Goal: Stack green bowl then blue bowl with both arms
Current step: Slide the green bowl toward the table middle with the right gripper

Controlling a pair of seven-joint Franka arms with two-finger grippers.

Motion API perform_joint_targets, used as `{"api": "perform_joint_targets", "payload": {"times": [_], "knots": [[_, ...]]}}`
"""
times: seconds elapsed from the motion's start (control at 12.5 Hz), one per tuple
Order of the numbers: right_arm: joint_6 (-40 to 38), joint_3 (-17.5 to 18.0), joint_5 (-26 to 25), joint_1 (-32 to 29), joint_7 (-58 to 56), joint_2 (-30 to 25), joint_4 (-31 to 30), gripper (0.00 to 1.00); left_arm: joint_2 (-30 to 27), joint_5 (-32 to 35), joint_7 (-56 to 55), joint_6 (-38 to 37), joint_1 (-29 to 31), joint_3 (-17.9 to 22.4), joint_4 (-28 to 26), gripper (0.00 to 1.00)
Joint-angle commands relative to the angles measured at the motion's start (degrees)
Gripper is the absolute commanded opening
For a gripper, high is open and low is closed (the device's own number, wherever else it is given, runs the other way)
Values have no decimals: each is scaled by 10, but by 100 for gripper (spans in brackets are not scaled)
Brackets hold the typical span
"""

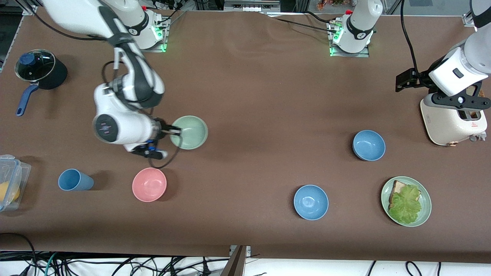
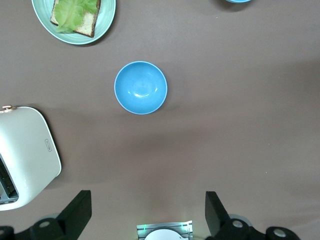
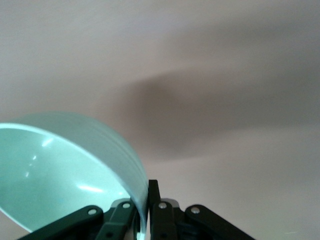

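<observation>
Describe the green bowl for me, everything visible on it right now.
The green bowl is small, round, pale sage, plain and matte-looking, and empty, opening upward. The right gripper is shut on its rim, one finger inside, one outside; the right wrist view shows the wall pinched. It is held up off the table. It shows above the pink bowl.

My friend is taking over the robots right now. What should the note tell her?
Right gripper: shut on the green bowl's rim, toward the right arm's end of the table.
Left gripper: open, holding nothing, waiting up high by the toaster.
Two blue bowls toward the left arm's end, both untouched: one farther from the front camera, one nearer.
Done: green bowl gripped.
Left: set the green bowl down where the stack goes, then put a blue bowl in it with the left arm.
</observation>
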Motion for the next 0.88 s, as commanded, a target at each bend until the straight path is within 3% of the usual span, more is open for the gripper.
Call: {"api": "perform_joint_targets", "payload": {"times": [0.0,0.16,0.4,0.8], "knots": [[39,-4,26,73,86,54,59,0,0,0,-2,-10,6,-4,8,100],[59,-4,36,112,90,84,90,0,0,0,-1,-10,6,-4,8,100],[100,-4,104,154,113,109,97,0,-1,0,-1,-10,7,-5,8,100],[128,-4,105,208,136,148,97,0,0,0,0,-10,7,-4,9,100]]}}
